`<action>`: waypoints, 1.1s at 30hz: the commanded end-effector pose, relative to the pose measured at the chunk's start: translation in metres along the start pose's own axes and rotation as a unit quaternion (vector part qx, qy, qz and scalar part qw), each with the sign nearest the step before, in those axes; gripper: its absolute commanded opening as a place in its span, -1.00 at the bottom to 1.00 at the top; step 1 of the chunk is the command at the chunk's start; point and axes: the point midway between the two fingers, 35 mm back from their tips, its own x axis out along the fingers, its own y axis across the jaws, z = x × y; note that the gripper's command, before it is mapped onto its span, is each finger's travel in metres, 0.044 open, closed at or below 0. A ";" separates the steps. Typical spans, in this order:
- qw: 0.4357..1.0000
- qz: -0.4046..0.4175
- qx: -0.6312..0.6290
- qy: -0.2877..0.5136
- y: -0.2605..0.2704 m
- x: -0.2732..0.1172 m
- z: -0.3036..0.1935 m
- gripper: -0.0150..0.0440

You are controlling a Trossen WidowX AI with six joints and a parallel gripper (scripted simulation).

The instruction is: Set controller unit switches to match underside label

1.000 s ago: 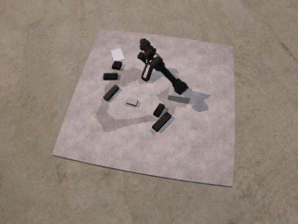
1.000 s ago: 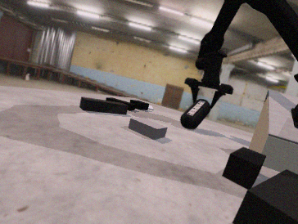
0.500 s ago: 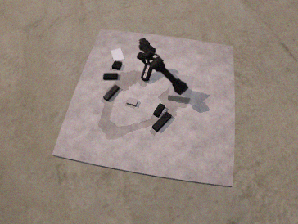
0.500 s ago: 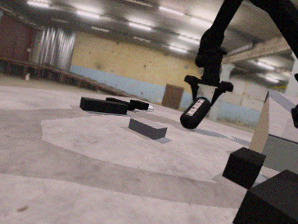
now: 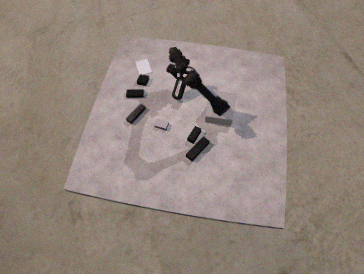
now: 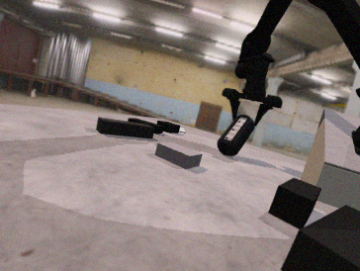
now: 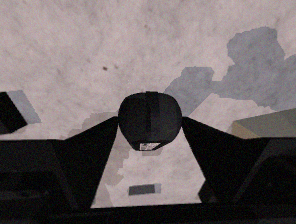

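The arm (image 5: 206, 91) (image 6: 255, 46) reaches over the pale worktop (image 5: 240, 190) (image 6: 148, 203) (image 7: 65, 55), holding the controller unit (image 5: 178, 89) (image 6: 232, 141) (image 7: 150, 117) up in the air. Lifting is done; reading the label seems under way, while setting the switches, as far as I can judge, and certainly laying the unit on its base and withdrawing remain. The unit is dark, long and round-ended, tilted in the exterior view. The fingers (image 5: 179, 70) (image 6: 252, 109) grasp it from both sides. Smallest, the white strip, probably the label, bears marks too blurred to read.
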 end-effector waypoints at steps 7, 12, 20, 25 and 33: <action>1.000 0.004 0.000 0.004 0.002 -0.007 -0.012 0.65; 1.000 0.004 0.000 0.004 0.002 -0.009 -0.015 0.65; 1.000 0.004 0.000 0.004 0.002 -0.011 -0.020 0.65; 1.000 0.004 0.000 0.004 0.000 -0.013 -0.021 0.65; 1.000 0.004 0.000 0.004 -0.001 -0.015 -0.027 0.65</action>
